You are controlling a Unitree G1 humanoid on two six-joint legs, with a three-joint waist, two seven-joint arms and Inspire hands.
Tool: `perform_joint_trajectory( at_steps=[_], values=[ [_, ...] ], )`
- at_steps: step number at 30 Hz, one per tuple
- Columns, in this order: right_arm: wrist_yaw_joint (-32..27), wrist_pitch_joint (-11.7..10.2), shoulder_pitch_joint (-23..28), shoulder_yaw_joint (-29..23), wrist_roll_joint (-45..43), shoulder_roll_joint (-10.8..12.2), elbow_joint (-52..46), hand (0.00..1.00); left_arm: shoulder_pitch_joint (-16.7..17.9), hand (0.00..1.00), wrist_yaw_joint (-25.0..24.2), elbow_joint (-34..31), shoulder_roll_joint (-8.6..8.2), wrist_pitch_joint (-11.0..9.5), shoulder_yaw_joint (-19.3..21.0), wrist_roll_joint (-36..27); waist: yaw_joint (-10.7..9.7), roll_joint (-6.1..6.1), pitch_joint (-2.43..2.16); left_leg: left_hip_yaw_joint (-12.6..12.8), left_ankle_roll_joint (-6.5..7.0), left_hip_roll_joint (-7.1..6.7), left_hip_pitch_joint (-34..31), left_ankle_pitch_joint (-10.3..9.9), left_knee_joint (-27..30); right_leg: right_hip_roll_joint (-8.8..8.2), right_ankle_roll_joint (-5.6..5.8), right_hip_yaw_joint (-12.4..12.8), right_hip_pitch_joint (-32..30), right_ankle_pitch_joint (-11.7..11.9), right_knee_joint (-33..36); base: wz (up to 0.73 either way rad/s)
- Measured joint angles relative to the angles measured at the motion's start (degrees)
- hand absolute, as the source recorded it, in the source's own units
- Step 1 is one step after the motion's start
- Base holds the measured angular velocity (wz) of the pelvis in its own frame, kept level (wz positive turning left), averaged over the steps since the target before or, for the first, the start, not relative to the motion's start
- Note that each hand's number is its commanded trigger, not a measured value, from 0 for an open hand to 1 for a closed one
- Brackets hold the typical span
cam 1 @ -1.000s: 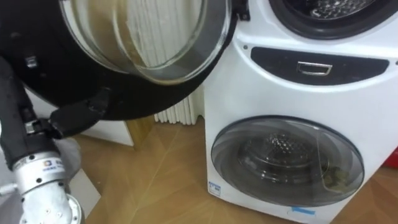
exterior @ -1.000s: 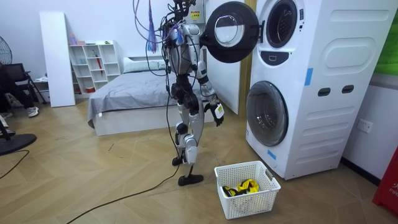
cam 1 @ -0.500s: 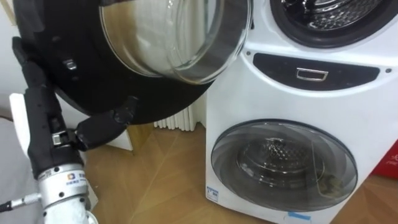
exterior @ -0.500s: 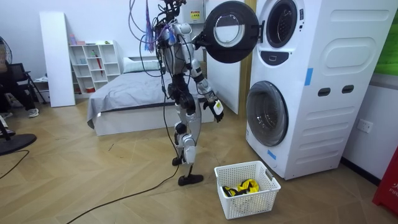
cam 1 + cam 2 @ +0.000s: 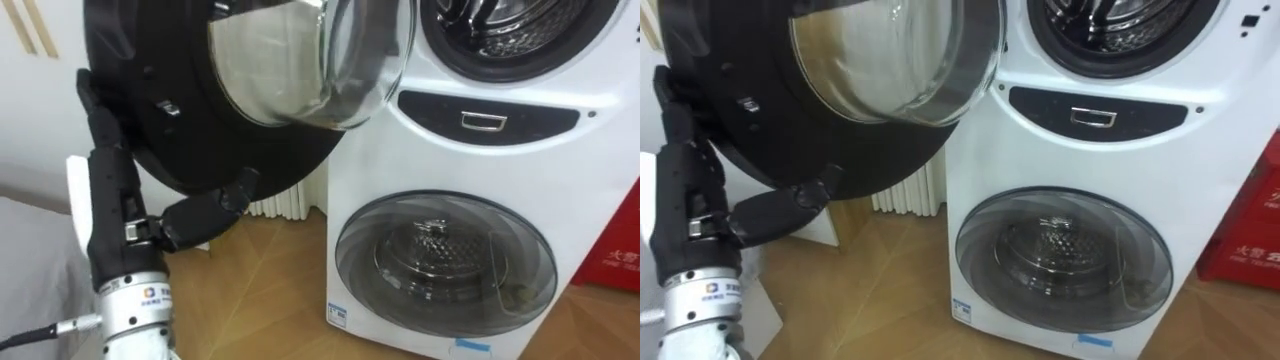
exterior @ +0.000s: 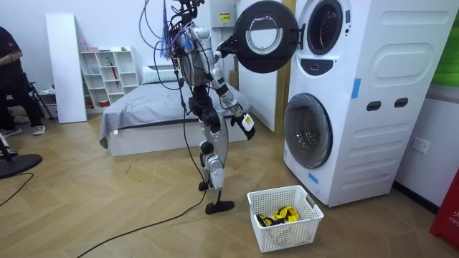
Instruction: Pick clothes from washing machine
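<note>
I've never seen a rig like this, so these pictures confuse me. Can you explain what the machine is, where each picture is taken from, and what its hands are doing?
It is a two-legged humanoid robot doing laundry. Two pictures come from a stereo camera on its head, looking at the work. The third comes from a camera standing in the room, which sees the robot facing a white stacked washing unit.

The upper machine's round black-rimmed glass door stands open, showing the metal drum. The lower round glass door is shut.

The robot's black left hand rests with straight fingers against the open door's edge. Its right hand hangs low in front of it.

A white plastic basket sits on the wooden floor by the machine, with yellow and black items inside.
</note>
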Motion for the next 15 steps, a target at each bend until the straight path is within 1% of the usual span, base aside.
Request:
perform_joint_trajectory(
  at_steps=[2, 3, 5, 7, 10, 12, 13, 14, 15],
  values=[
    [-0.22, 0.00, -0.27, 0.01, -0.08, 0.59, -0.16, 0.00, 0.55, 0.00, 0.00, 0.00, 0.28, -0.51, -0.37, 0.10, -0.06, -0.03, -0.03, 0.14, 0.30, 0.01, -0.09, -0.24, 0.59, 0.10, 0.08, 0.72, 0.02, 0.08, 0.03, -0.08],
    [-0.18, 0.00, -0.30, 0.01, -0.04, 0.80, -0.29, 0.00, 1.16, 0.00, -0.26, -0.04, 0.57, -1.31, -0.77, 0.18, -0.24, -0.06, -0.06, 0.16, 0.42, -0.04, -0.25, -0.31, 0.77, 0.06, 0.15, 0.83, 0.02, 0.12, 0.01, 0.00],
    [-0.16, 0.00, -0.31, 0.01, -0.08, 0.83, -0.47, 0.00, 1.56, 0.00, -0.42, -0.09, 0.70, -2.10, -1.42, 0.50, -0.71, -0.06, -0.07, 0.41, 0.66, -0.11, -0.71, -0.47, 1.41, 0.03, 0.25, 0.97, -0.04, 0.21, 0.01, 0.06],
    [-0.18, 0.00, -0.31, 0.04, -0.05, 0.87, -0.48, 0.00, 1.56, 0.00, -0.42, -0.12, 0.14, -2.10, -1.71, 0.48, -0.98, -0.13, -0.10, 0.53, 0.74, -0.11, -0.77, -0.52, 1.59, -0.04, 0.22, 1.01, -0.05, 0.32, 0.02, 0.02],
    [-0.30, 0.00, -0.30, 0.05, -0.04, 1.24, -0.48, 0.00, 1.69, 0.00, -0.43, -0.12, 0.00, -2.10, -2.12, 0.44, -1.27, -0.34, -0.20, 1.20, 0.72, 0.16, -0.77, -0.48, 1.73, -0.06, 0.22, 1.05, -0.09, 0.52, 0.03, 0.00],
    [-0.25, 0.00, -0.34, 0.05, 0.29, 1.91, -0.47, 0.00, 1.70, 0.00, -0.43, -0.13, -0.55, -2.09, -3.23, 0.37, -1.38, -0.77, -0.47, 2.51, 0.61, 0.56, -0.77, -0.40, 1.73, -0.08, 0.26, 1.08, -0.09, 0.58, 0.07, 0.05],
    [-0.25, 0.00, -0.37, 0.05, 0.39, 2.01, -0.47, 0.00, 1.70, 0.00, -0.43, -0.13, -0.74, -2.09, -3.55, 0.37, -1.38, -0.85, -0.52, 2.82, 0.60, 0.67, -0.76, -0.39, 1.71, -0.08, 0.27, 1.16, -0.09, 0.60, 0.07, 0.07],
    [-0.27, 0.00, -0.50, 0.05, 0.58, 2.11, -0.43, 0.00, 1.70, 0.00, -0.43, -0.18, -1.14, -2.09, -4.17, 0.37, -1.40, -1.01, -0.57, 4.20, 0.58, 1.17, -0.74, -0.37, 1.70, -0.08, 0.30, 1.34, -0.10, 0.64, 0.07, 0.05],
    [-0.28, 0.00, -0.59, 0.05, 0.60, 2.15, -0.39, 0.00, 1.71, 0.00, -0.43, -0.28, -1.38, -2.09, -4.50, 0.25, -1.40, -1.14, -0.55, 4.94, 0.58, 1.38, -0.74, -0.37, 1.70, -0.08, 0.31, 1.53, -0.15, 0.67, 0.09, 0.00]
  ],
)
